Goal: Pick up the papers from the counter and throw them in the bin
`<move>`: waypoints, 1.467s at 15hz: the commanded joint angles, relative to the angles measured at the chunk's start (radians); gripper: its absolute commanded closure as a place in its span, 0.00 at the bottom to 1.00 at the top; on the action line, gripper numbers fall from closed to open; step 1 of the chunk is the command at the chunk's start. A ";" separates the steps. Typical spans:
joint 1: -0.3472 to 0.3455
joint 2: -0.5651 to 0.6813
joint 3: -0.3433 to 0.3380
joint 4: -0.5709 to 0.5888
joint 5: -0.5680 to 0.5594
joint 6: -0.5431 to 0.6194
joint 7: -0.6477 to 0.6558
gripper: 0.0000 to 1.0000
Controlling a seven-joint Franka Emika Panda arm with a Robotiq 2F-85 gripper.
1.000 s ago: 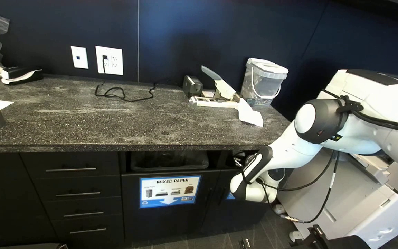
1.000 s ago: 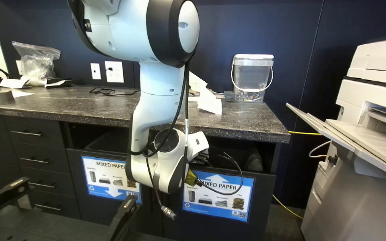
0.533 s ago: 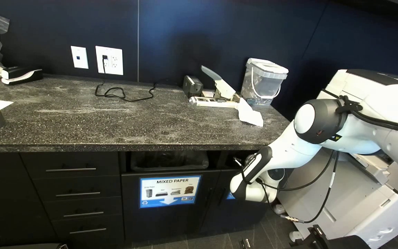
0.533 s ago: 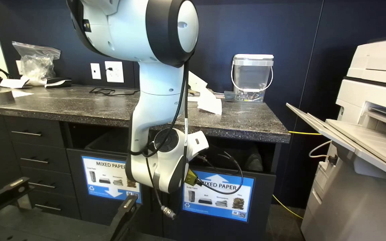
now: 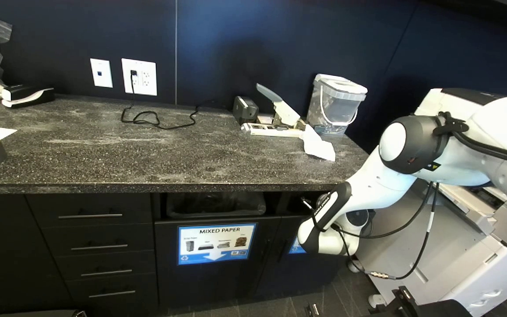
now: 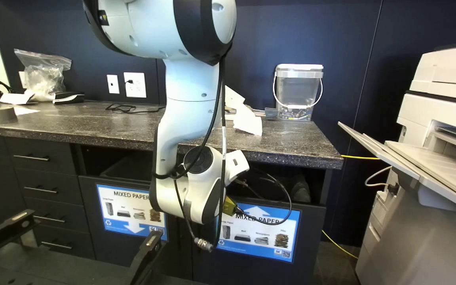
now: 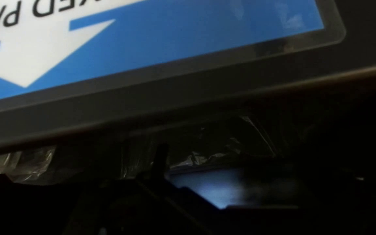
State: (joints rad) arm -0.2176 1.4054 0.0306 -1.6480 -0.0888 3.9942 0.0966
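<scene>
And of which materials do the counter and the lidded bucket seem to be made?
The counter: probably stone or laminate, judging by its pale speckles, with a soft sheen. The bucket: likely smooth, clear plastic, since small items show through it.

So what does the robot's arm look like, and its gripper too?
The arm is smooth, white and rounded, with dark bands around a joint. Black cables loop beside it, with a metal connector on them. There's a small black sticker with a yellow mark, and a dark round pad low down. The gripper is lost in the dark, so I can't describe it.
</scene>
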 commanded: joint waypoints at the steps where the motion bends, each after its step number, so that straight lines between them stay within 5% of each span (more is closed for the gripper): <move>1: 0.006 -0.146 -0.018 -0.184 -0.021 -0.009 0.008 0.00; 7: -0.017 -0.390 -0.013 -0.457 -0.082 -0.193 0.006 0.00; 13: -0.021 -0.688 -0.015 -0.661 -0.096 -0.621 -0.059 0.00; 17: -0.017 -0.873 -0.014 -0.700 -0.073 -0.870 -0.128 0.00; 22: -0.007 -1.022 -0.019 -0.616 -0.037 -1.076 -0.197 0.00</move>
State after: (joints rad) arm -0.2360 0.4729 0.0200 -2.2876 -0.1645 3.0066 -0.0445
